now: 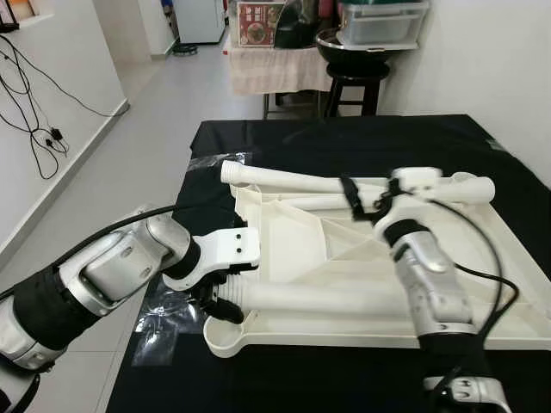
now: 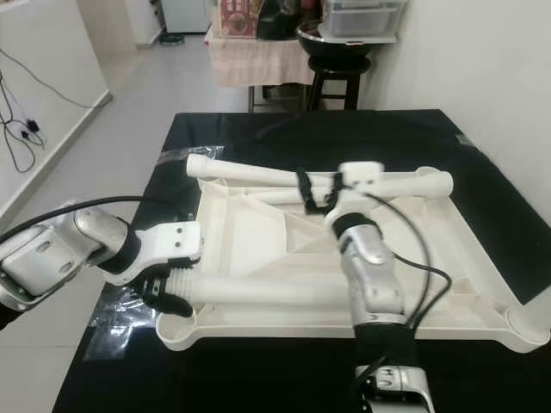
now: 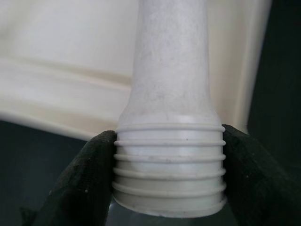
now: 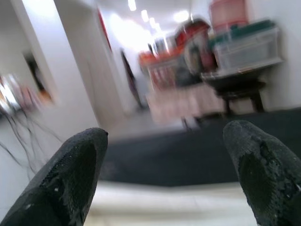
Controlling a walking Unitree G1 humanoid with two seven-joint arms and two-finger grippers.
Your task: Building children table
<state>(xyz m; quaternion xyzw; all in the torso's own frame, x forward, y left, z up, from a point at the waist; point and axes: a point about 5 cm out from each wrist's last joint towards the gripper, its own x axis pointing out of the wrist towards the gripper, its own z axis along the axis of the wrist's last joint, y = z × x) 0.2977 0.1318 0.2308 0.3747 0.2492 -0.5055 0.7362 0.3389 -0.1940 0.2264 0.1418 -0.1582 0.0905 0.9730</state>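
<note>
The white tabletop (image 1: pixel 284 232) lies upside down on the black cloth (image 1: pixel 344 138), and everything here is best placed from it. One white leg (image 1: pixel 344 301) lies along the near edge of the tabletop, its long axis running straight across from the robot's left to its right. The threaded end of that leg points toward the round socket (image 1: pixel 225 337) at the tabletop's near left corner, and sits just above and beside that socket rather than down in it.

The left gripper (image 1: pixel 215 301) is at that corner and pinches the leg's threaded end; in the left wrist view both black fingers (image 3: pixel 80 183) press against the ribbed collar from either side. The left arm is plainly the nearer one to the socket, so I would judge the next move is its own: tipping the leg up from lying flat until the thread stands over the socket, then turning it in. As the leg lies now it is crosswise to the socket's opening, so it cannot screw home without that swing.

The right gripper (image 1: pixel 362 205) hangs over the far side of the tabletop, near another leg (image 1: pixel 293 181) resting along the far edge. Its fingers (image 4: pixel 70 174) are spread wide with nothing between them, and they point away over the cloth toward the stool (image 1: pixel 353 86) beyond
</note>
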